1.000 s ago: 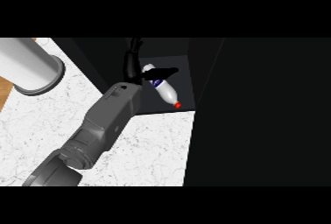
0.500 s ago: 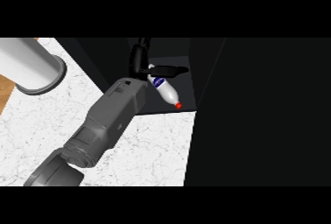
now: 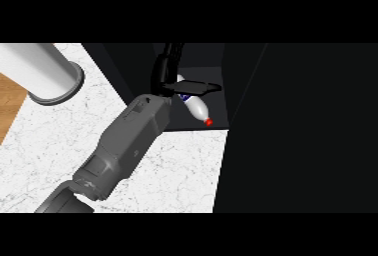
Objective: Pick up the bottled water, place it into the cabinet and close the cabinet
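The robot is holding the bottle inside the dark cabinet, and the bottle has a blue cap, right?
Not quite. The cap is red, not blue, as the head view shows. Nor is the hand holding the bottle: it is open above it inside the dark cabinet.

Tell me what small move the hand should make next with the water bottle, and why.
Probably draw the open hand back. The left hand is inside the dark cabinet, its thumb across the bottled water, which lies tilted, red cap towards the opening. The door remains to be closed.
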`<state>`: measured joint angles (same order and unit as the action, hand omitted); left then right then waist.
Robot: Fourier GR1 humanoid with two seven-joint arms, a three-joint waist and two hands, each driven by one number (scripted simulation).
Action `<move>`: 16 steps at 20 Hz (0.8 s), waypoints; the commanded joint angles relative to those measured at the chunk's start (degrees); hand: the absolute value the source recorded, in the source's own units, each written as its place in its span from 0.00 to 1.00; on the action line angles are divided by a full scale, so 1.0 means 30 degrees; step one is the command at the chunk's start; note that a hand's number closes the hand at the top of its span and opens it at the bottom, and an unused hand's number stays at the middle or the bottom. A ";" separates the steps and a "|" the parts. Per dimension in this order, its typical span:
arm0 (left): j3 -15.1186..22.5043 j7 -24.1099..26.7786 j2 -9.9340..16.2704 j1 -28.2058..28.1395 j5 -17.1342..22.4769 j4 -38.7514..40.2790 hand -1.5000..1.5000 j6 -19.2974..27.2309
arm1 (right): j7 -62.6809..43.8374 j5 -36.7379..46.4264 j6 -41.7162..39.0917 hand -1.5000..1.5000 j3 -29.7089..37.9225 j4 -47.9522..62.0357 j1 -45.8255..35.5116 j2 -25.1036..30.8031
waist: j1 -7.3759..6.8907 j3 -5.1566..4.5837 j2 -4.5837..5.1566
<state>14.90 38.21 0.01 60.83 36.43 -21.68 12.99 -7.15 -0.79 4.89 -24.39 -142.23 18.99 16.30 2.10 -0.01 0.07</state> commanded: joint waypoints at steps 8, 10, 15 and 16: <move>0.2497 -0.2794 0.0510 -0.6499 -0.0019 -0.9129 1.00 0.0795 | -0.2274 -0.0243 -0.0048 0.00 0.1060 -0.2457 -0.0055 0.0684 | -0.1185 0.0001 -0.0285; 0.3320 -0.3649 0.0676 -0.7876 -0.0382 -1.1976 1.00 0.1932 | -0.1151 0.1058 -0.0205 0.00 0.0051 -0.1114 -0.0320 0.0519 | -0.1288 0.0007 -0.0343; 0.3973 -0.3840 0.2741 -1.1510 -0.0563 -1.4730 1.00 0.1055 | -0.3476 0.1085 -0.1679 1.00 -0.0675 -0.2318 -0.0986 0.2593 | -0.1325 -0.0025 -0.0298; 0.4207 -0.4337 0.2586 -1.1900 -0.0743 -1.5649 1.00 0.1590 | -0.3585 0.1057 -0.1828 1.00 -0.1095 -0.0960 -0.2005 0.2237 | -0.1229 -0.0013 -0.0191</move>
<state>25.57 27.43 5.05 32.16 34.82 -60.15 17.49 -12.57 -0.01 1.42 -25.76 -142.30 15.46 21.02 -1.33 -0.01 -0.69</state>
